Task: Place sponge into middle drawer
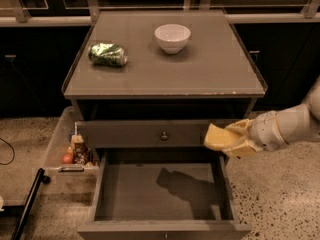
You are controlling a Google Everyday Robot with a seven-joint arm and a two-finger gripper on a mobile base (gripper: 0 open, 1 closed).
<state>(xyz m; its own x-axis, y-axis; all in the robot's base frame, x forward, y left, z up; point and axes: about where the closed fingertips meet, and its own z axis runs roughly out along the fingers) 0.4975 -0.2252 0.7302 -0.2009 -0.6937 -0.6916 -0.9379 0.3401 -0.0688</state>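
The pale-yellow sponge (219, 137) is held in my gripper (235, 140), whose cream fingers are shut on it. It hangs at the right side of the cabinet, just above the right rear corner of the open middle drawer (150, 186). The drawer is pulled out, its bare grey floor showing with the arm's shadow on it. The arm reaches in from the right edge of the view.
On the cabinet top (210, 79) stand a white bowl (172, 37) and a lying green can (107, 54). A closed drawer front with a round knob (164, 135) sits above the open drawer. A clear bin with snacks (75, 151) stands on the floor at left.
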